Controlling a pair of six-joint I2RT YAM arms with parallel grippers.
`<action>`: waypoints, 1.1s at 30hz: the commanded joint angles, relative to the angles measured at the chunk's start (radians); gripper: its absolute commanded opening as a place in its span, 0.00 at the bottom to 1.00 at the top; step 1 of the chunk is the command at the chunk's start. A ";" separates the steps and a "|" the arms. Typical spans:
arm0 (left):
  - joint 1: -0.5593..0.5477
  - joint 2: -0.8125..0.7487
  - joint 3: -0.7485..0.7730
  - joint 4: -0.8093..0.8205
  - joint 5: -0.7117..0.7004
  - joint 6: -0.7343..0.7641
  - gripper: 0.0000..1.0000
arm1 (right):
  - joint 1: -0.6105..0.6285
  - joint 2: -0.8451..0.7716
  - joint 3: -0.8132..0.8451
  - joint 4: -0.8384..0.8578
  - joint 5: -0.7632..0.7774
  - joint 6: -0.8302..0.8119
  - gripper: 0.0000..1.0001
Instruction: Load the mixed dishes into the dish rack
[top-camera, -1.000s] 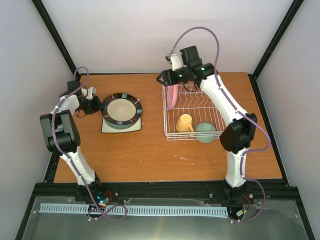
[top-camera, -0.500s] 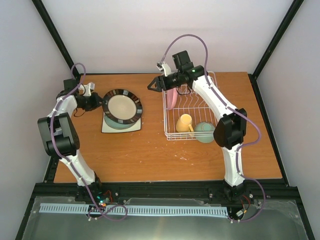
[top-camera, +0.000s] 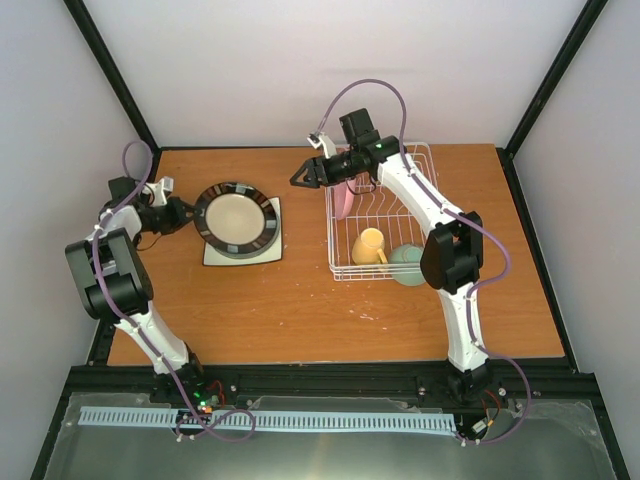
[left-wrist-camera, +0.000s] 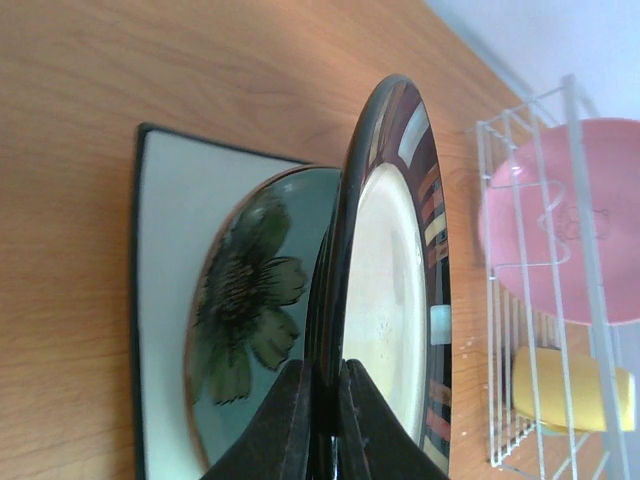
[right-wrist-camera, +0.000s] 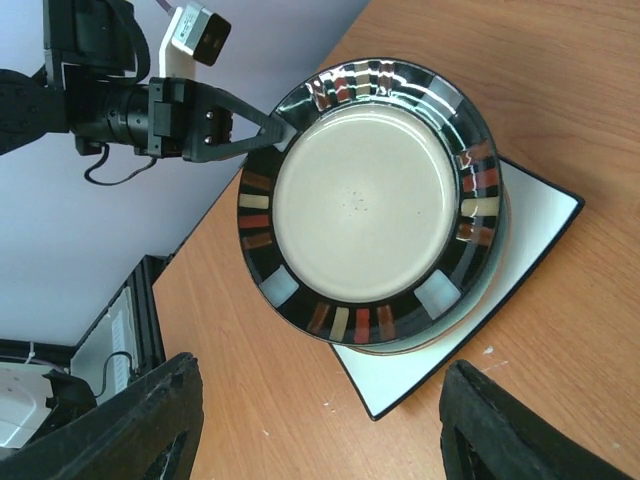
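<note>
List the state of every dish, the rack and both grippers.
black-rimmed cream plate: tilted up, rim pinched by left gripper.
flower plate: flat on white square plate.
white square plate: flat on table.
pink plate: upright in dish rack.
yellow mug: upside down in rack.
mint-green bowl: in rack's near corner.
right gripper: open, empty.

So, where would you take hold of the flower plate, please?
I'd pinch its upturned left rim, coming low from the left. The flower plate lies flat on the square plate, so only the rim gives a lip, and the left gripper holds the striped plate tilted off that side.
</note>
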 joint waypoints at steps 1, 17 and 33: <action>0.003 -0.028 0.020 0.143 0.288 -0.019 0.00 | -0.002 0.019 0.025 0.034 -0.052 0.022 0.64; 0.017 -0.021 0.058 0.332 0.625 -0.150 0.01 | -0.009 0.041 0.025 0.061 -0.144 0.067 0.65; 0.016 -0.133 0.014 0.560 0.697 -0.379 0.01 | -0.010 0.067 0.050 0.125 -0.212 0.130 0.65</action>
